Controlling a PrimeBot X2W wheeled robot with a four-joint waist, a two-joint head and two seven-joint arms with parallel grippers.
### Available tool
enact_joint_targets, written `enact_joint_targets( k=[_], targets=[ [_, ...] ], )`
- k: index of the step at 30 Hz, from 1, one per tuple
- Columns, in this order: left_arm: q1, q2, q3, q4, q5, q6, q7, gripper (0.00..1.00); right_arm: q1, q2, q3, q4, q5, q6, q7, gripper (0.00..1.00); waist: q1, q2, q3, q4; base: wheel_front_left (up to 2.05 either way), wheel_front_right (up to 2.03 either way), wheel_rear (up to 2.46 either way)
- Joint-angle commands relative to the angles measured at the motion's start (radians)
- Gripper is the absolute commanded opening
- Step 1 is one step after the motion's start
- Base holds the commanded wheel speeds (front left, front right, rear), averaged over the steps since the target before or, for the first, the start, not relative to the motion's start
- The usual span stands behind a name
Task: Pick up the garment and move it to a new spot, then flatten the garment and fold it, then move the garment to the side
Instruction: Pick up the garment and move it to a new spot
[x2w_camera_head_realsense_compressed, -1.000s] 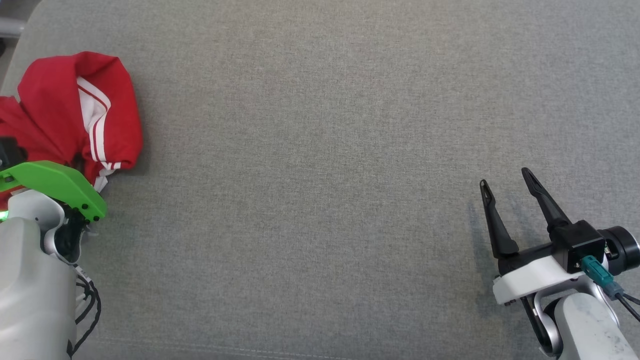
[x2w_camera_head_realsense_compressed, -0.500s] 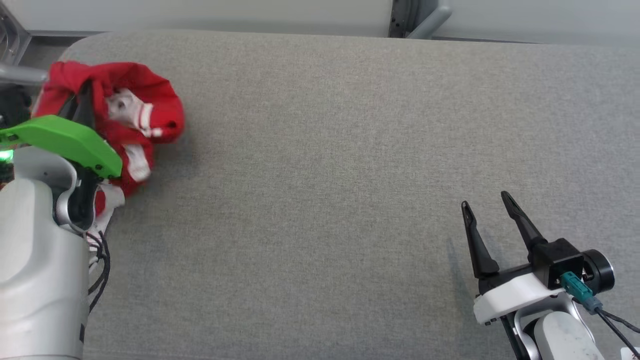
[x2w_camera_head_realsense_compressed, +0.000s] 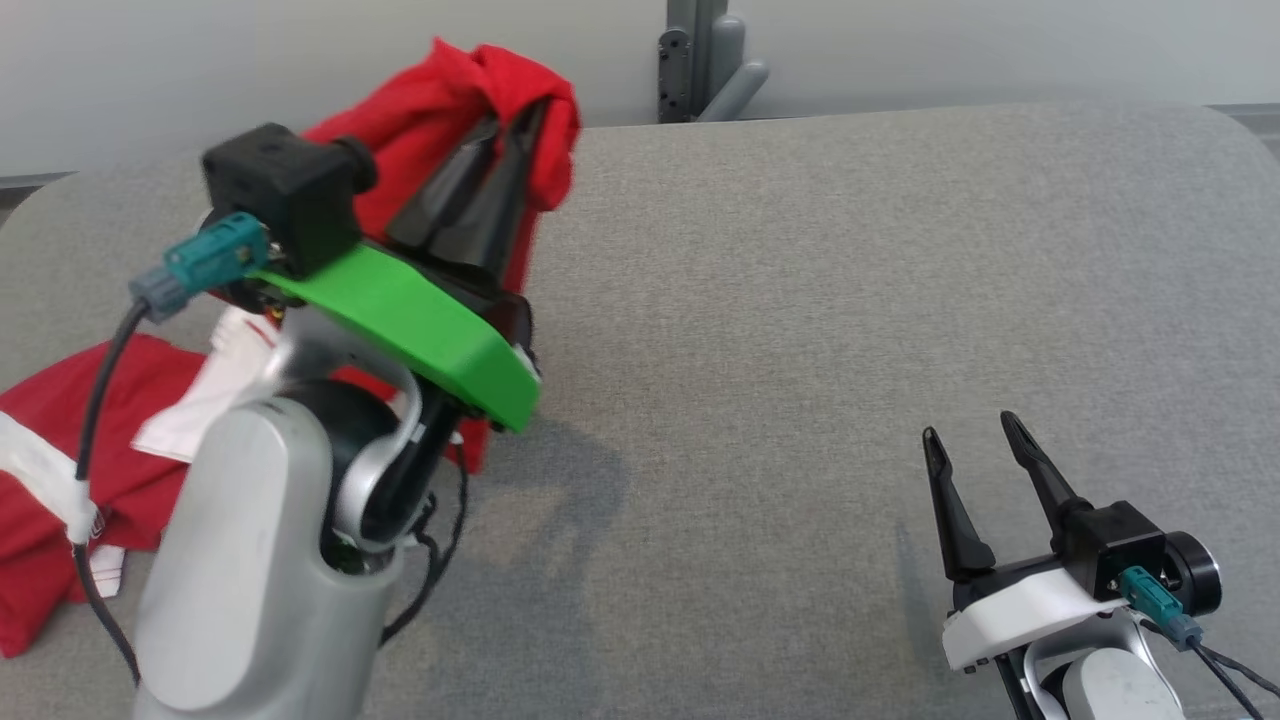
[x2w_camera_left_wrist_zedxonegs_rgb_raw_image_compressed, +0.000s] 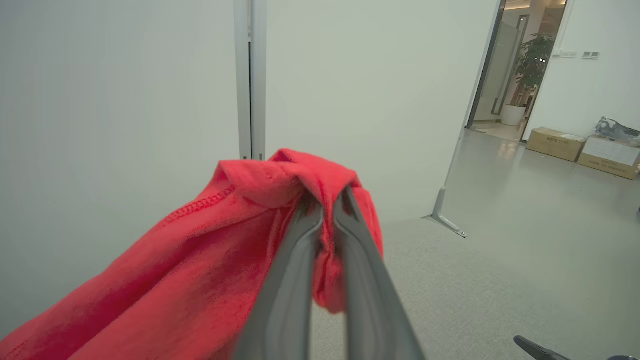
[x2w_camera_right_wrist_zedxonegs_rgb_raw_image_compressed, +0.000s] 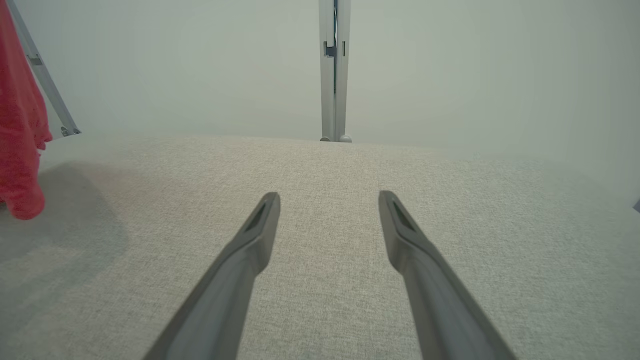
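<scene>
- The red garment (x2w_camera_head_realsense_compressed: 425, 105) is gripped at a bunched fold by the left gripper (x2w_camera_head_realsense_compressed: 512, 125), jaws clenched, and held above the grey surface (x2w_camera_head_realsense_compressed: 800, 300); its lower part is draped at the left end.
- The right gripper (x2w_camera_head_realsense_compressed: 968, 430) is spread wide and empty.

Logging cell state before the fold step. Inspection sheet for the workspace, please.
Surface: grey fabric pad, flat.
Job's things: red garment with white trim, one end lifted, the rest lying at the pad's left edge.
Clutter: nothing seen.
Grippers: left gripper shut on the garment, raised; right gripper open, holding nothing, low over the pad.
Cables: black cable hangs loose along the left arm; another cable at the right wrist.
Surroundings: pale wall, grey post; doorway, plant and cardboard boxes beyond.
</scene>
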Motion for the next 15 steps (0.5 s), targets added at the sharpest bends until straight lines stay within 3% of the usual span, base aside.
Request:
enact_joint_targets(
  k=[1,8,15],
  targets=[
    [0.022,-0.017,-0.034,-0.065,-0.011,0.004,0.022,0.00,0.006,0.002,-0.002,-0.001,0.005,0.000,-0.004,1.00,0.0000,-0.0002,-0.010,-0.066,0.00,0.00,0.00],
    [0.035,-0.074,-0.208,-0.269,-0.066,0.021,0.083,0.00,-0.003,0.010,-0.006,-0.002,0.011,0.000,-0.004,1.00,0.0000,-0.0002,0.002,-0.149,0.00,0.00,0.00],
    [0.037,-0.083,-0.321,-0.274,-0.069,0.062,0.090,0.00,-0.001,0.015,-0.012,-0.005,0.016,0.000,-0.004,1.00,0.0000,-0.0002,0.020,-0.198,0.00,0.00,0.00]
  ],
)
